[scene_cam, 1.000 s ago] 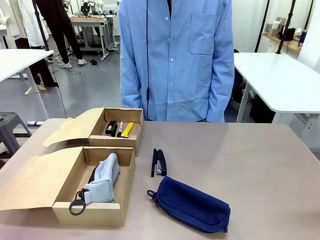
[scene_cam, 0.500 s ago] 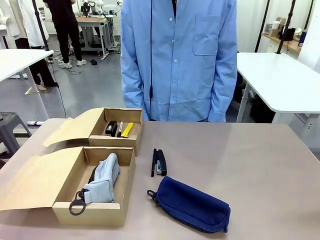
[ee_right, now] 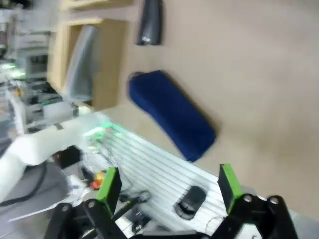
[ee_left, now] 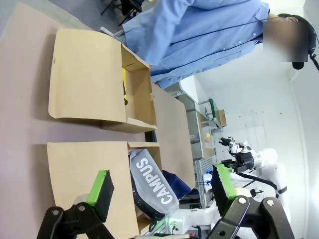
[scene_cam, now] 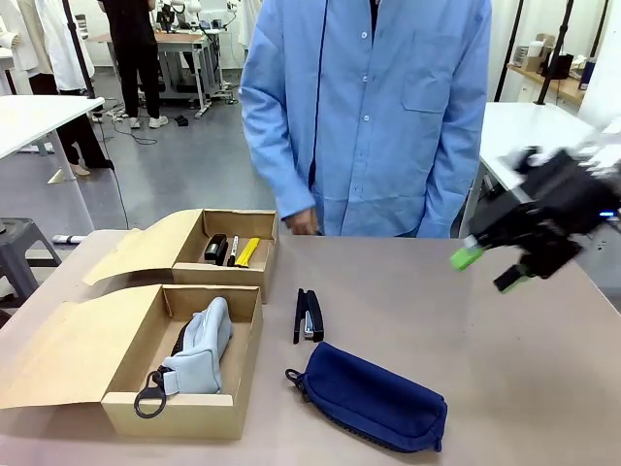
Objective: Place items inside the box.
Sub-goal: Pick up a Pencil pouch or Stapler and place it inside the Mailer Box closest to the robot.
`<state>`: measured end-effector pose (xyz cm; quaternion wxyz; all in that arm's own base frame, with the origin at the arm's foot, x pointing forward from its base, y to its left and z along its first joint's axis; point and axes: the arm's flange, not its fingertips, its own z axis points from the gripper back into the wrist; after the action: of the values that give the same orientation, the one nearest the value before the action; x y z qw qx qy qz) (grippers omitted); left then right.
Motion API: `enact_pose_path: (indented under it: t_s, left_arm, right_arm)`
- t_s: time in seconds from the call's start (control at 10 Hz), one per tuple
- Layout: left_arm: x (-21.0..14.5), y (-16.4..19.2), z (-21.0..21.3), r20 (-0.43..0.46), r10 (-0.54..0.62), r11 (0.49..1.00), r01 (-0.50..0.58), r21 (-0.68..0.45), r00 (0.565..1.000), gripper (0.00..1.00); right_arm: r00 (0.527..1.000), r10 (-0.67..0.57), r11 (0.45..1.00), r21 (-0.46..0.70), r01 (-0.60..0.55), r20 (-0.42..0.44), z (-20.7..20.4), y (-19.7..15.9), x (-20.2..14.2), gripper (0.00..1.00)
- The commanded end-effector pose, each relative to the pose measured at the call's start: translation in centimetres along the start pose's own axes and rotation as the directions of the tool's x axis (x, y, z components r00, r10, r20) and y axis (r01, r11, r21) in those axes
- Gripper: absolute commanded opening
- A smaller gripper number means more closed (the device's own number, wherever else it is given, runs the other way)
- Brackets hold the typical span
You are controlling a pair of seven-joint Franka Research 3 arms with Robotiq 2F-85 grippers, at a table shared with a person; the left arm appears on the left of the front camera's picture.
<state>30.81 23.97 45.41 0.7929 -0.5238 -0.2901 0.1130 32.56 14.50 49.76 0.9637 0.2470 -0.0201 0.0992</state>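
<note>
A navy fabric zip pouch lies on the table near the front, also in the right wrist view. Just behind it rests a black stapler. The light blue pouch sits in the near cardboard box. The far box holds another black stapler, a marker pen and a yellow utility knife. My right gripper hangs open in the air at the right, blurred. My left gripper is open off to the left of the boxes.
A person in a light blue shirt stands at the far edge, one hand near the far box. Both box lids lie open to the left. White tables stand behind.
My right arm has swung into the front view from the right. The person has shifted to the right and a hand now shows by the far box.
</note>
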Motion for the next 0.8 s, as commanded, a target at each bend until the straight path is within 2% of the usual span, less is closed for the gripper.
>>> enact_pose_path:
  t_s: [0.0, 0.1, 0.2, 0.3, 0.4, 0.5, 0.6, 0.7]
  left_arm:
    - [0.1, -0.2, 0.0, 0.018, -0.018, 1.000, 0.019, -0.024, 1.000, 1.00]
    - [0.1, -0.2, 0.0, 0.018, -0.018, 1.000, 0.019, -0.024, 1.000, 1.00]
    - [0.1, -0.2, 0.0, 0.018, -0.018, 1.000, 0.019, -0.024, 1.000, 1.00]
    - [0.1, -0.2, 0.0, 0.018, -0.018, 1.000, 0.019, -0.024, 1.000, 1.00]
    - [0.1, -0.2, 0.0, 0.018, -0.018, 1.000, 0.019, -0.024, 1.000, 1.00]
    - [0.1, -0.2, 0.0, 0.018, -0.018, 1.000, 0.019, -0.024, 1.000, 1.00]
    - [0.1, -0.2, 0.0, 0.018, -0.018, 1.000, 0.019, -0.024, 1.000, 1.00]
    - [0.1, -0.2, 0.0, 0.018, -0.018, 1.000, 0.019, -0.024, 1.000, 1.00]
  right_arm:
    - [0.999, -0.048, 0.988, 0.151, 0.045, 0.019, 1.8, -3.2, -1.1, 1.00]
    - [1.000, 0.000, 1.000, 0.000, 0.000, 0.000, 0.0, 0.0, 0.0, 1.00]
    - [0.994, -0.100, 0.993, -0.066, 0.102, 0.039, 1.1, -1.2, -1.2, 1.00]
    - [0.975, -0.187, 0.981, -0.035, 0.193, 0.123, 4.4, -4.6, -2.2, 1.00]
    - [0.926, -0.317, 0.948, 0.047, 0.314, 0.207, 8.2, -9.7, -3.9, 1.00]
    - [0.870, -0.426, 0.905, 0.121, 0.409, 0.249, 11.0, -15.0, -6.6, 1.00]
    - [0.806, -0.523, 0.852, 0.156, 0.500, 0.276, 11.5, -18.2, -8.9, 1.00]
    - [0.790, -0.551, 0.835, 0.188, 0.518, 0.269, 10.8, -19.7, -10.9, 1.00]
